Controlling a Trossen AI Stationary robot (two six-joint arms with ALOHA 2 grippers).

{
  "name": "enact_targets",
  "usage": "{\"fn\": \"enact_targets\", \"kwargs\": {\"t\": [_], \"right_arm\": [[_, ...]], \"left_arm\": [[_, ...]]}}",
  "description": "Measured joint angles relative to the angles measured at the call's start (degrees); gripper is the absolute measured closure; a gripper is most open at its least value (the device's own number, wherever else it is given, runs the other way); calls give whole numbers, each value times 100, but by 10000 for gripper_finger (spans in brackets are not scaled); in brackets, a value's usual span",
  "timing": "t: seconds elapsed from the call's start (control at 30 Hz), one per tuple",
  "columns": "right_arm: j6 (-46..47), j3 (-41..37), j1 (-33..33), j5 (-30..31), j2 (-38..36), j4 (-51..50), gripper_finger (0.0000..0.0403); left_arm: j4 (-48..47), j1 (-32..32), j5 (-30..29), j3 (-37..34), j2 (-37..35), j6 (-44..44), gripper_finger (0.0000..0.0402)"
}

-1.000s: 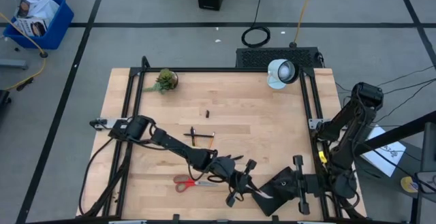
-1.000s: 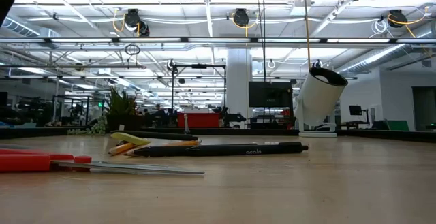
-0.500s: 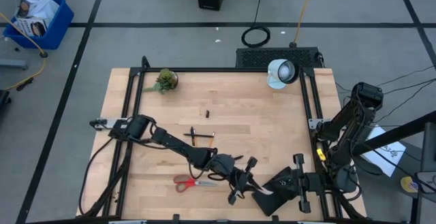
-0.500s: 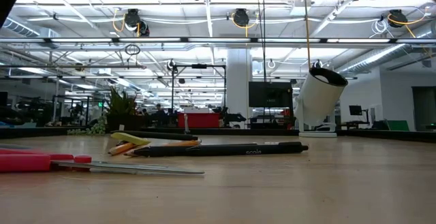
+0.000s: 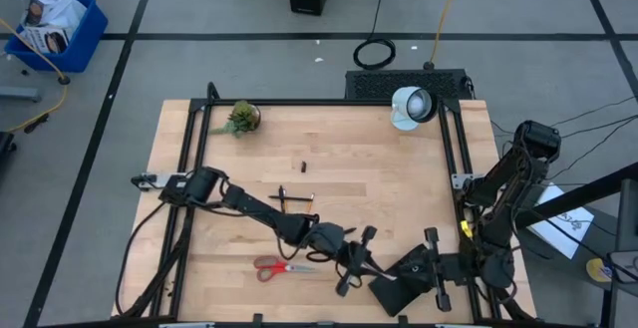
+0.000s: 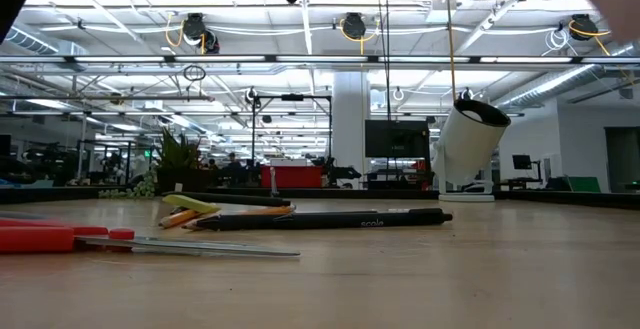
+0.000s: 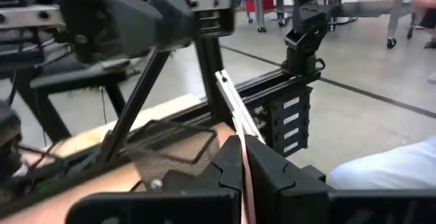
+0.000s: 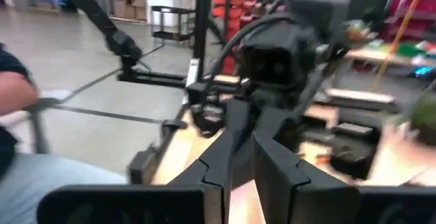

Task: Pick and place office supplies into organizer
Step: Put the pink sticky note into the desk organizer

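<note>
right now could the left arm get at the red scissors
Probably yes. The scissors lie in the open on the table, just beside the left arm's forearm. But the left gripper is shut on a thin pink sheet, so it must release that first.

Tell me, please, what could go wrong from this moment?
1. The left gripper is shut on only the end of a thin pale item; it may slip out and miss the organizer.
2. The right gripper is very close to the left one, by the organizer; the two arms might collide.
</note>
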Motion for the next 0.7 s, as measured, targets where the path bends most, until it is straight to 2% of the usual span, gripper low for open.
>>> {"fn": "enact_targets", "kwargs": {"t": [0.17,0.43,0.7], "right_arm": [[1042,-176,-81,-622,131,1,358],[1056,-244,-346,-793,795,7,357],[982,-242,-629,-779,1109,338,322]], "left_arm": [[-523,-22,-82,0,-189,-47,391],[-1581,-18,-265,0,-733,-88,392],[-1626,-27,-251,0,-752,-132,396]]}}
